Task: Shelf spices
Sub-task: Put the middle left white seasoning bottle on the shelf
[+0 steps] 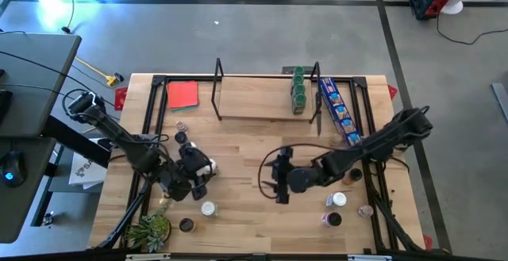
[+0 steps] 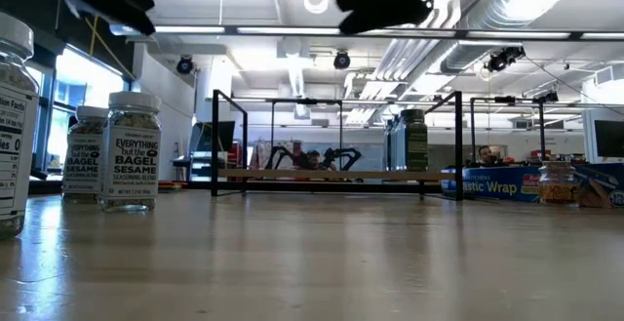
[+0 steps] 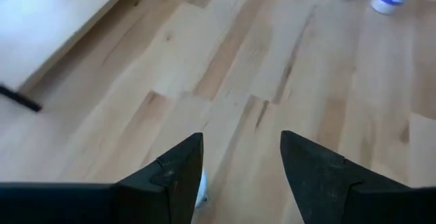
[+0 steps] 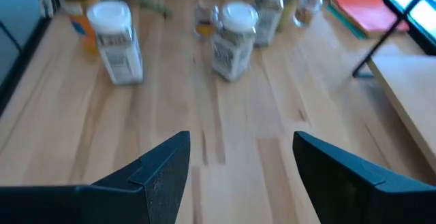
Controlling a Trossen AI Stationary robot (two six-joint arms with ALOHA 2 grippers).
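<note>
Several spices (image 1: 181, 137) behind left arm

Low view: big spice jar (image 2: 10, 126) cut off by the left edge, label only partly readable. Both arms are dark blurs clipped at the top. Blue plastic-wrap box (image 2: 507, 181) has its brand line cut short.
Left wrist view: white object (image 3: 200, 188) mostly hidden behind the finger (image 3: 178, 173), can't identify. Blue items at top clipped, blurred.
High view: jar labels too small to read.
</note>
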